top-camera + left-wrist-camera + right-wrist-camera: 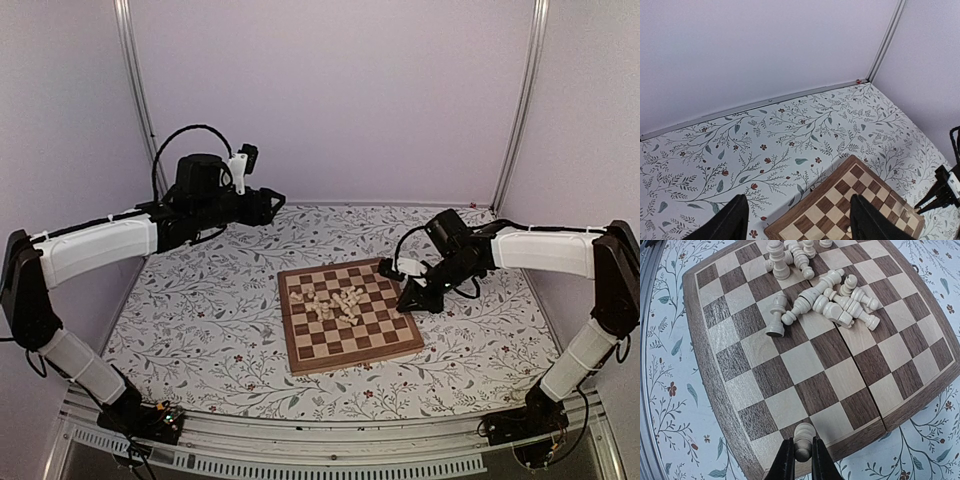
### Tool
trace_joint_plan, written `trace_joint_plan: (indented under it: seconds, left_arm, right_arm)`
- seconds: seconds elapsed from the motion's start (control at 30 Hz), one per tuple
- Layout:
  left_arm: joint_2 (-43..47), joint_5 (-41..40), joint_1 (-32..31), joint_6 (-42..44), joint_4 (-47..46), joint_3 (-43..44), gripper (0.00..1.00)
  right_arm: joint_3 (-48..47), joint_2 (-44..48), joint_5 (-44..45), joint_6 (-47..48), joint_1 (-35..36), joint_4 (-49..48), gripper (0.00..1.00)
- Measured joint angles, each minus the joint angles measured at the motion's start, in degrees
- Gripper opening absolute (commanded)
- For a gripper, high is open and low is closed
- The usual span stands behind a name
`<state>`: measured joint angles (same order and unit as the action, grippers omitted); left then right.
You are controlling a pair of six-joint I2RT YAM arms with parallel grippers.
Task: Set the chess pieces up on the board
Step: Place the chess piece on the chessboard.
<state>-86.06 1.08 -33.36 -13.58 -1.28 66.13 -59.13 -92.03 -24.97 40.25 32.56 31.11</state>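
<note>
The chess pieces [335, 303] lie mostly tumbled on their sides in a loose heap [825, 300] around the middle of the board [390, 335], many touching one another; a few at the heap's edge stand upright. The board rests on the flower-patterned counter [200, 320], roughly central and turned a little askew. The right end effector [412, 300] is low at the board's right edge; its fingers [785, 462] are closed to a narrow gap and pinch one pawn [803, 440] upright between them, over the outermost row of squares beside the brown border [855, 440]. The left end effector [270, 203] hangs well above the far left of the counter, well apart from the board; its fingers [732, 220] are spread wide with nothing between them, and the board's far corner [840, 200] shows below.
</note>
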Motion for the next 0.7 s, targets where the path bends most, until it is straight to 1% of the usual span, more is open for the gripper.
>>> trace_joint_plan:
  seconds: [0.7]
  left_arm:
    - [-0.24, 0.26, 0.0, 0.07, 0.35, 0.31, 0.71]
  right_arm:
    - [1.4, -1.64, -0.68, 1.75, 0.0, 3.19, 0.13]
